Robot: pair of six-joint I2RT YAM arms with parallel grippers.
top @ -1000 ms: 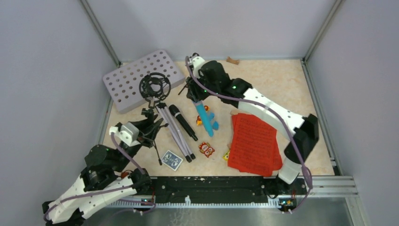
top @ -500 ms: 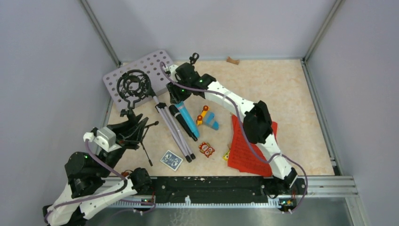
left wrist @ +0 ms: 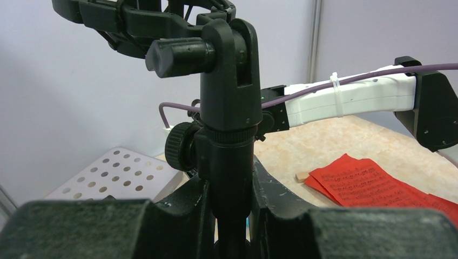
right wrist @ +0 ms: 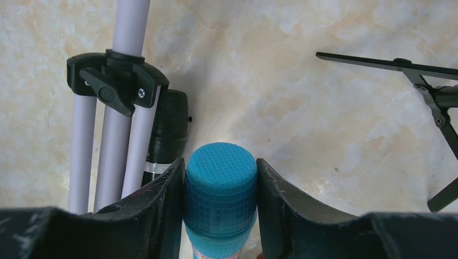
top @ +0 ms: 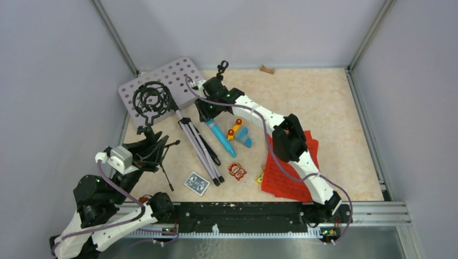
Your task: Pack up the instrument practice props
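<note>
**Mic tripod (left wrist: 227, 108) and blue microphone (right wrist: 219, 172), both gripped**

Left fingers (left wrist: 178, 216) clamp the tripod's matte black stem upright; right fingers (right wrist: 162, 216) pinch the mesh-headed microphone over the marbled beige table (top: 324, 102) (red sheets (top: 291, 167) lie flat there). Lilac walls (top: 270, 27) behind.

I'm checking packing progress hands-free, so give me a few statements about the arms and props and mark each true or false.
1. The right gripper is shut on the blue microphone. True.
2. The left gripper is empty. False: it grips a black mic tripod by its stem.
3. The red music sheets lie on the grey stand. False: they lie on the table, apart from it.
4. The dark microphone lies beside the silver tripod legs. True.
</note>
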